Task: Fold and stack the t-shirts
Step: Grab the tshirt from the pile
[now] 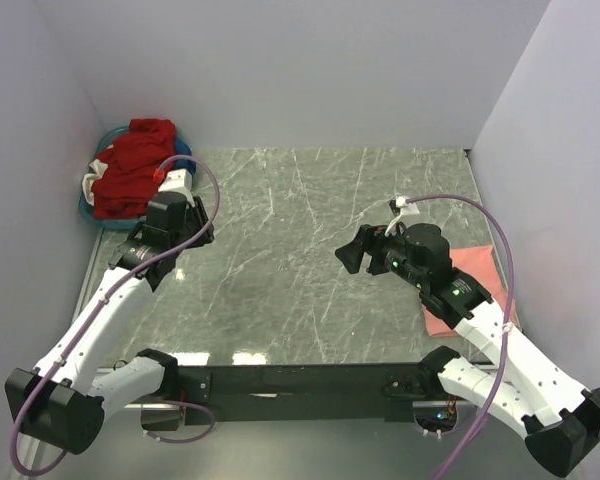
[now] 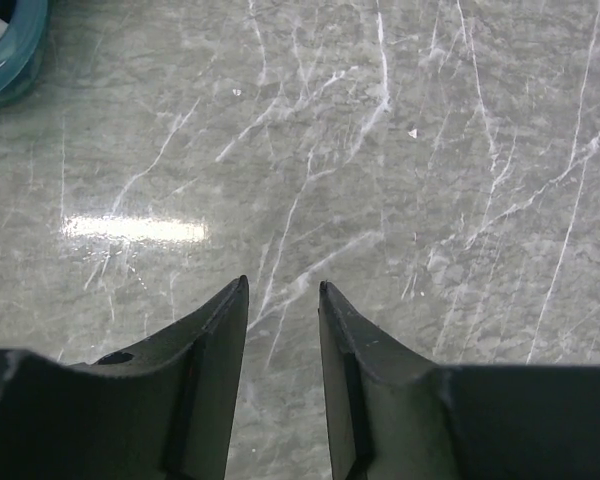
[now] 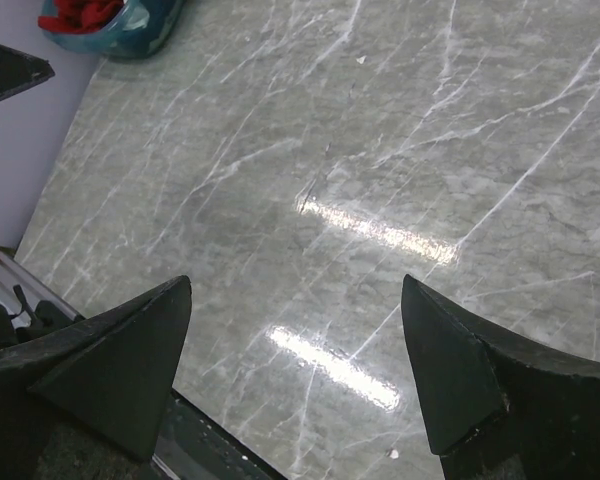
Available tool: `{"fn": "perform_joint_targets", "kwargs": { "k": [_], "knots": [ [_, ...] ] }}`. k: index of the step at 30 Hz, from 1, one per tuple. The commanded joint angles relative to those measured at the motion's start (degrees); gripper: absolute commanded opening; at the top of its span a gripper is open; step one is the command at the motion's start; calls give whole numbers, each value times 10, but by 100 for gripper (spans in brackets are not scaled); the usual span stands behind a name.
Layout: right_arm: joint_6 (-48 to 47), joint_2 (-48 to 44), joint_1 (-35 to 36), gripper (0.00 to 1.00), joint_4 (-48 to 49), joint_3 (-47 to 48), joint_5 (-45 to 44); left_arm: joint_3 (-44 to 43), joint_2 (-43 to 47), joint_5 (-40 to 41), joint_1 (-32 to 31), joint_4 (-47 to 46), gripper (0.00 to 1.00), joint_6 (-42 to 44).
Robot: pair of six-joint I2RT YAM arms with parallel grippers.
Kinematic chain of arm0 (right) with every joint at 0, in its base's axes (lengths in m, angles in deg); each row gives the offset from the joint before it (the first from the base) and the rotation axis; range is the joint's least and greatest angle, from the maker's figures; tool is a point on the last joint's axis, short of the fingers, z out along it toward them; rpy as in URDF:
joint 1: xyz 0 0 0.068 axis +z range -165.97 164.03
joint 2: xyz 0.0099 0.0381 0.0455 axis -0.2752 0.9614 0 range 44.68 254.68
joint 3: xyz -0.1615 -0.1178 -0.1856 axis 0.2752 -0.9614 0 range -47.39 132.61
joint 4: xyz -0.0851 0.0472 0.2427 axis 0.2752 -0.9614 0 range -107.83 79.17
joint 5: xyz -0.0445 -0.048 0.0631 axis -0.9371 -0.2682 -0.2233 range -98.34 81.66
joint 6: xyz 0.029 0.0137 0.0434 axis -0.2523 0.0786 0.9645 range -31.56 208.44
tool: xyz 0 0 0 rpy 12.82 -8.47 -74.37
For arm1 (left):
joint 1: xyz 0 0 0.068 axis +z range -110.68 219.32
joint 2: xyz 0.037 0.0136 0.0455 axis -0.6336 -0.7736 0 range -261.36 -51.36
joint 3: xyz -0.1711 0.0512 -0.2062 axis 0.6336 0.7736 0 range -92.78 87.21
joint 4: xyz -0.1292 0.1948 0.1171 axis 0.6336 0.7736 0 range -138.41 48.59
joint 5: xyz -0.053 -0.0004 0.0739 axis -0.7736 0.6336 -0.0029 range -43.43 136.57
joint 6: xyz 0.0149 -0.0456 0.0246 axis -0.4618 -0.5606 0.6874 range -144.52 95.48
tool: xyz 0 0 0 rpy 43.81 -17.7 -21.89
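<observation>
The black mounting rail (image 1: 300, 380) runs along the near edge of the table (image 1: 310, 190), carrying both arm bases. The arms are white segmented shells with black joints, and a purple cable (image 1: 450, 197) loops over each arm.

**Top view only**
- The salmon-pink t-shirt (image 1: 475, 268) lies flat at the right edge of the table. The right arm partly covers it. Neither wrist view shows it.
- The red t-shirt (image 1: 135, 165) is heaped in soft, crumpled folds in the teal basket (image 1: 84, 210) at the far left corner of the table. A strip of cream-white cloth (image 1: 95, 187) shows at the basket's left side.
- The left gripper (image 1: 175, 225) hangs over the left part of the table, just in front of the basket. Its fingers cannot be made out from above.
- The right gripper (image 1: 355, 255) points left across the table's middle.

**Wrist views only**
- Left wrist: the left gripper (image 2: 282, 290) has two dark, tapered fingers with a narrow gap between them. Nothing is in the gap. The smooth, rounded basket (image 2: 10, 50) rim cuts the upper left corner of this view.
- Right wrist: the right gripper (image 3: 295, 290) has blunt, matte black, wedge-shaped fingers spread wide. Nothing is between them. The basket (image 3: 140, 30) and a scrap of the red t-shirt (image 3: 80, 12) appear at the top left.
- The table surface is glossy grey-green stone with white veins. It reflects overhead lights as bright streaks.
</observation>
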Motion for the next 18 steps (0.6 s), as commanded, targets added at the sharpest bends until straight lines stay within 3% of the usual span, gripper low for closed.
{"fn": "perform_joint_targets", "kwargs": {
  "k": [1, 10, 13, 14, 18],
  "knots": [
    [-11, 5, 0, 91, 4, 18, -11, 0, -1, -13, 8, -19, 40, -1],
    [-10, -23, 1, 91, -6, 25, -8, -50, -80, -78, 61, -30, 62, -45],
    [-9, -32, -1, 91, -10, 20, -12, -107, -127, -52, 84, -30, 72, -72],
    [-8, -32, 0, 91, -10, 20, -12, -144, -144, -23, 101, -30, 81, -82],
    [-8, -34, 0, 91, -13, 22, -12, -234, -236, 17, 171, -24, 83, -107]
  ]
}}
